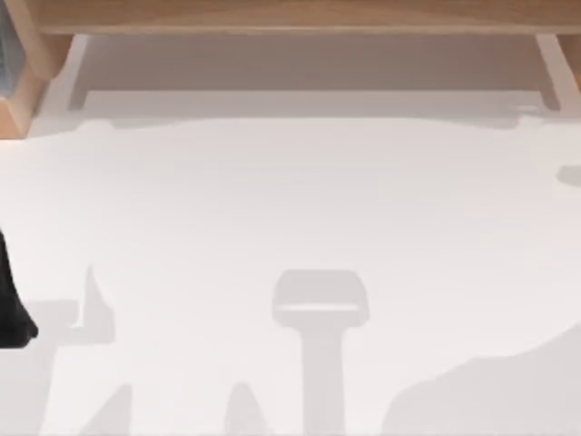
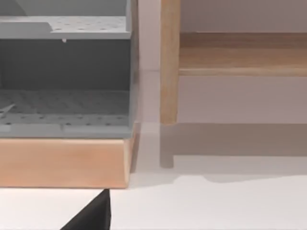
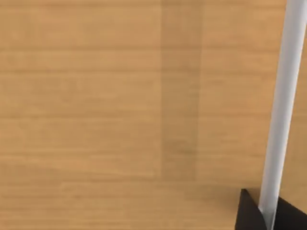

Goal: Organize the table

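The table [image 1: 290,200] is a plain white, flat surface with a light wooden frame [image 1: 300,14] along its far side. Grey shadows of the arms fall across its near half. My left gripper [image 1: 11,313] is a dark shape at the table's left edge; in the left wrist view its black tip [image 2: 91,215] hangs over the white surface near a grey shelf unit [image 2: 64,76]. In the right wrist view, a black part of my right gripper [image 3: 268,215] sits against a thin white bar [image 3: 283,110], with a wooden panel [image 3: 120,105] behind.
The grey perforated shelf unit stands on a wooden base [image 2: 62,163] at the far left corner [image 1: 14,64]. A wooden post [image 2: 169,62] rises beside it. A recessed white strip [image 1: 300,68] runs under the far frame.
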